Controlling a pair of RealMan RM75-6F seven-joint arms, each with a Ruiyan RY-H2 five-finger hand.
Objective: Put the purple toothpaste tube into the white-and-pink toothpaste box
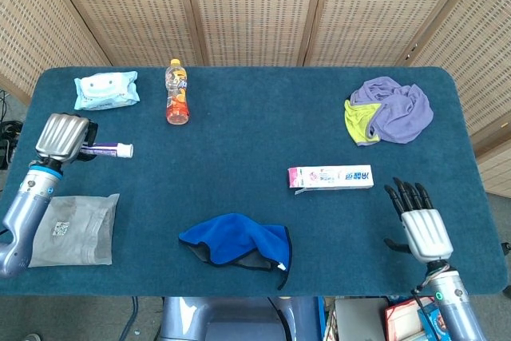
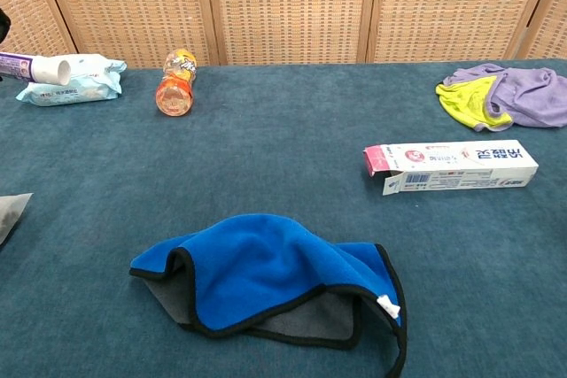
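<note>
I have the left hand [image 1: 61, 136] closed around the purple toothpaste tube [image 1: 109, 149] at the left side of the table [image 1: 239, 141], the tube lying roughly level with its white cap [image 2: 58, 68] pointing toward the table's middle; in the chest view the tube shows in front of the wipes pack [image 2: 69, 79]; the white-and-pink toothpaste box [image 1: 330, 176] lies flat well to the right, its pink end flap [image 2: 377, 161] open toward the tube; my right hand [image 1: 419, 227] sits near the table's right front edge, fingers spread and holding nothing, near the box but apart from it; a blue cloth [image 1: 237, 243] is crumpled at the front centre, an orange drink bottle [image 1: 176, 91] lies at the back, a purple and yellow cloth [image 1: 387, 109] bunches at the back right, a grey pouch [image 1: 75, 229] lies under my left forearm
</note>
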